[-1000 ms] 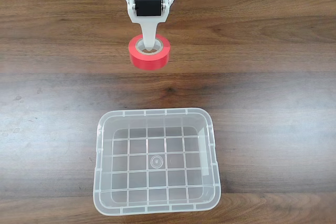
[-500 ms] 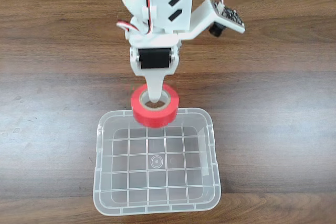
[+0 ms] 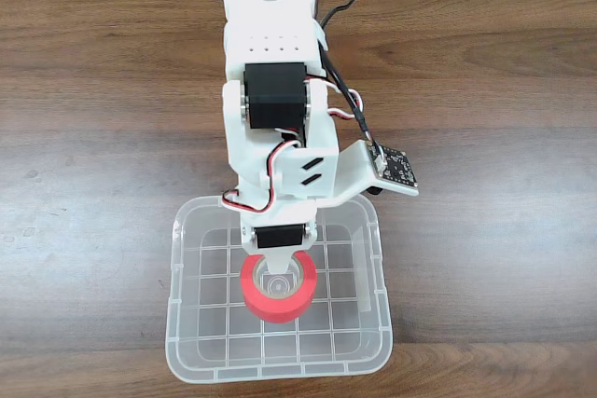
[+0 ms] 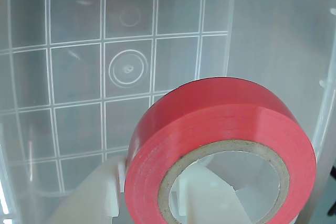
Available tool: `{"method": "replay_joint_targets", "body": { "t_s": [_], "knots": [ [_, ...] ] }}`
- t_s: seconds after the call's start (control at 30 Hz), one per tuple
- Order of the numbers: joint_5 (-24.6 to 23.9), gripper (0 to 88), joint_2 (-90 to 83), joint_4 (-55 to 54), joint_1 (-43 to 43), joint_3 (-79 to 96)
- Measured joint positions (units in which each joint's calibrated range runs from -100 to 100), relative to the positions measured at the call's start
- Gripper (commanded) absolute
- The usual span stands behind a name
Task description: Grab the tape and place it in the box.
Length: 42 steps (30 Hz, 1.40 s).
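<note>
The brown wooden counter (image 3: 485,90) is carrying the box (image 3: 182,230). Reaching from 12 o'clock, my tool (image 3: 278,283) is pinching the tape (image 3: 277,303), holding it over the box's gridded middle.

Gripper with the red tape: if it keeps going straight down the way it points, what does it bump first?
Probably the box's grid-patterned floor; the gripper, holding the tape, points down into it, though the height is unclear.
</note>
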Motion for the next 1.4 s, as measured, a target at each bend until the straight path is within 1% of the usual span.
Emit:
{"method": "replay_joint_targets", "body": {
  "t_s": [0.07, 0.13, 0.8, 0.87, 0.97, 1.03, 1.2, 1.4],
  "knots": [
    [0.16, 15.1, 1.34, 0.00, 0.00, -1.35],
    [0.16, 16.0, 1.84, 0.00, 0.00, -2.17],
    [0.16, 15.4, 1.84, 1.27, 0.00, -3.79],
    [0.16, 13.6, 1.93, 2.63, 0.00, -5.60],
    [0.16, 5.1, 1.93, 5.25, 0.00, -9.75],
    [0.16, 2.0, 1.93, 7.97, 0.00, -12.91],
    [0.16, 1.2, 1.84, 14.58, 0.00, -21.21],
    [0.16, 1.2, -1.42, 16.19, 0.60, -21.57]
  ]
}}
